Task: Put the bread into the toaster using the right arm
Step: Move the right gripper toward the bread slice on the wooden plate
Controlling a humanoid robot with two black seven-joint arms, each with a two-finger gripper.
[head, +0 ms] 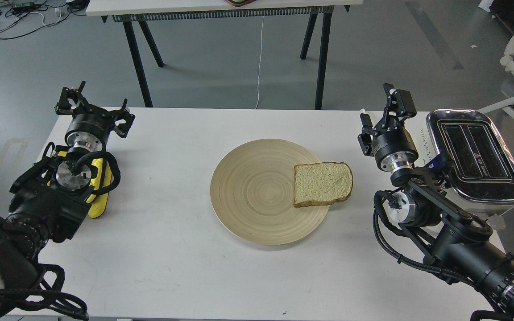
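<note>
Wooden plate (257, 214) holds the bread (323, 183); my right gripper (384, 118), open and empty, sits between it and the toaster (475, 156).

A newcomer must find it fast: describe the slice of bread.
On the white table, find the round pale wooden plate at its centre. The square tan bread slice with brown crust lies flat over the plate's right rim, toward the chrome-topped toaster. Nothing else there is food.

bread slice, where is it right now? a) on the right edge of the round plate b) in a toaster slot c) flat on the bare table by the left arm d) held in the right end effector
a, the bread lies flat on the wooden plate's right rim, overhanging it slightly.
</note>
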